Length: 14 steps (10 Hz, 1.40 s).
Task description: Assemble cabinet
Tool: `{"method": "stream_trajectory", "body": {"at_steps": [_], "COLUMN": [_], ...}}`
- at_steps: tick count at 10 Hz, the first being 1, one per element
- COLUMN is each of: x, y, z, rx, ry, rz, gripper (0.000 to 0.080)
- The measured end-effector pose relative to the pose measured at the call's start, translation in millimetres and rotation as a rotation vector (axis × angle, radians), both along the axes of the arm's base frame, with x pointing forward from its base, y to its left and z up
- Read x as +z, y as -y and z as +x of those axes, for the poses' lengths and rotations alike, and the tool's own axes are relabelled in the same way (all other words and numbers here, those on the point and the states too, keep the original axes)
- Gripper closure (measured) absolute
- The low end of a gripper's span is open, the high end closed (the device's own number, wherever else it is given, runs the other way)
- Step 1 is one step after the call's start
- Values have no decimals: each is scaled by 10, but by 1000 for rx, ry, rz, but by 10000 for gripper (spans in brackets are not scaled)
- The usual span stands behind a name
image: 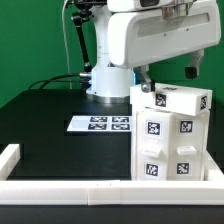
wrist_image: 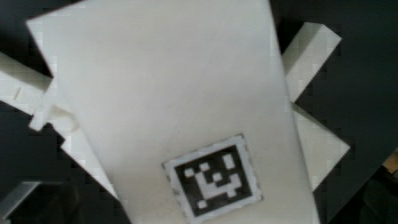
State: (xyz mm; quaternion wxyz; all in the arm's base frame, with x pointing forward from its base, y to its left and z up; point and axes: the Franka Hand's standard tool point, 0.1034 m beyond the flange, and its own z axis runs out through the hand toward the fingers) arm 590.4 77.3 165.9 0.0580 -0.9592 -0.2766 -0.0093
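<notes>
Exterior view first: the large white plastic box-shaped cabinet [image: 170,135] stands on the black table [image: 50,140] at the exterior view's right, close to the low white border rail [image: 70,186] that runs along the near edge. Square black-and-white fiducial tags [image: 155,128] cover its facing sides, and a tagged white panel lies tilted across its top. The white robot arm [image: 150,35] reaches over from behind, its wrist hanging directly above the cabinet's upper edge. A dark finger [image: 147,78] drops from the wrist just beside the cabinet's top at its far corner, and another dark part shows further toward the exterior view's right. The two-finger gripper [image: 168,75] therefore sits right over the cabinet, very near or touching it; contact cannot be judged from here. Its fingers are spread apart.

On the table toward the exterior view's left of the cabinet lies the thin flat white marker board [image: 101,124], well apart from the cabinet and near the arm's round base [image: 108,85].

Wrist view: a broad white face of the cabinet [wrist_image: 160,90] fills the frame at a slant, one fiducial tag [wrist_image: 217,177] on it, with white edges of the shell angling off on both sides against the dark table. No fingertips show clearly there.
</notes>
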Motion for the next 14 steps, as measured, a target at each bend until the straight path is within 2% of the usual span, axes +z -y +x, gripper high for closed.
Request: {"method": "stream_trajectory", "body": {"at_steps": [5,6,7,9,14], "x": [-149,-149,-149,-150,-139], "y": [75,74,74,72,28], "z": [-23,-23,-23,-24,-8], "rx": [-13,-20,-43,-84,-648], "ry": [24,23,20,16,-47], "rz": [-6,-6,-6,-5,32], "gripper": [2,99,234,245,245]}}
